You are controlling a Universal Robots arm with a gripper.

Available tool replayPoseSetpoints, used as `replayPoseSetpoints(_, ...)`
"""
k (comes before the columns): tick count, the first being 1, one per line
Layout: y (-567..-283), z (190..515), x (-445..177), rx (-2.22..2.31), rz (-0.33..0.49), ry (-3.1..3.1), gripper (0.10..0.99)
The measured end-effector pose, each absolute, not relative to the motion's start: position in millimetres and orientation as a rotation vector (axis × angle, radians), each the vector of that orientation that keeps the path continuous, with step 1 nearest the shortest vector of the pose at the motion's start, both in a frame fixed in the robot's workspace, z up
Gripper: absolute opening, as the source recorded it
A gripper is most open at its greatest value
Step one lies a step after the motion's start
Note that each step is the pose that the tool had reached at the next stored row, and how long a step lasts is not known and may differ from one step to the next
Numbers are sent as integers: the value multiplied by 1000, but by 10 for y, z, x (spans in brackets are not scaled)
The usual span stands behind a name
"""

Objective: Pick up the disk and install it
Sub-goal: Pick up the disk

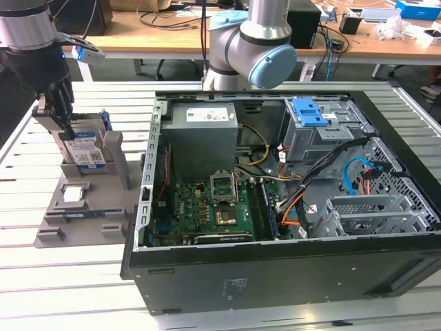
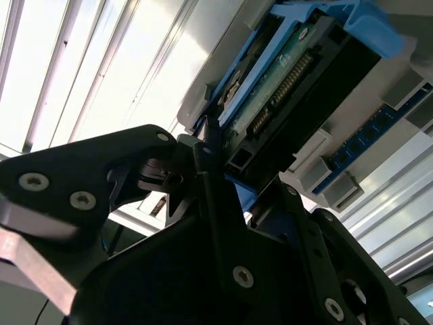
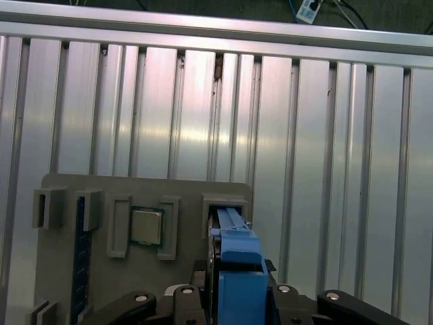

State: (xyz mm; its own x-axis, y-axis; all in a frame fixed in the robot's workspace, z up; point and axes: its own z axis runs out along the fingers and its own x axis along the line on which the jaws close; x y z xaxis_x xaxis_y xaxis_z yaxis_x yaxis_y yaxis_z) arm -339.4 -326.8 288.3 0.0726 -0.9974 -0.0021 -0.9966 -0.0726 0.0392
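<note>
The disk (image 1: 86,148), silver with a blue-and-white label and a blue carrier, stands on edge in a slot of the grey parts holder (image 1: 76,221) at the exterior view's left. My gripper (image 1: 64,117) reaches down onto its top edge from above. In the first wrist view the blue carrier of the disk (image 3: 237,250) sits between the two black fingers of the gripper (image 3: 237,290). In the second wrist view the disk (image 2: 291,81) shows its connector edge, and a fingertip (image 2: 203,150) presses against it. The disk still rests in the holder.
The open computer case (image 1: 275,269) lies to the exterior view's right, with a blue-topped grey drive cage (image 1: 313,121) at its far side. A small square CPU chip (image 3: 145,225) sits in the holder beside the disk. The arm's base (image 1: 251,48) stands behind the case.
</note>
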Motion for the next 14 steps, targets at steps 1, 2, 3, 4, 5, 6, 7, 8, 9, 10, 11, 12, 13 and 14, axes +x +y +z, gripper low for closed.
replayPoseSetpoints(1,-3268,2883,-3394,2280,-44,-2120,376)
replayPoseSetpoints(2,-3268,2883,-3394,2280,-44,-2120,376)
replayPoseSetpoints(3,-3268,2883,-3394,2280,-44,-2120,376)
replayPoseSetpoints(4,-3268,2882,-3394,2281,-44,-2120,376)
replayPoseSetpoints(5,-3268,2882,-3394,2281,-44,-2120,376)
replayPoseSetpoints(6,-3268,2882,-3394,2280,-44,-2120,376)
replayPoseSetpoints(7,-3268,2882,-3395,2280,-44,-2120,376)
replayPoseSetpoints(8,-3268,2882,-3395,2280,-44,-2120,376)
replayPoseSetpoints(9,-3268,2882,-3395,2281,-44,-2120,376)
replayPoseSetpoints(10,-3268,2882,-3394,2280,-44,-2120,376)
replayPoseSetpoints(11,-3268,2882,-3394,2280,-44,-2121,376)
replayPoseSetpoints(12,-3268,2885,-3394,2281,-44,-2121,376)
replayPoseSetpoints(13,-3268,2892,-3394,2281,-44,-2121,376)
replayPoseSetpoints(14,-3268,2900,-3394,2281,-44,-2120,376)
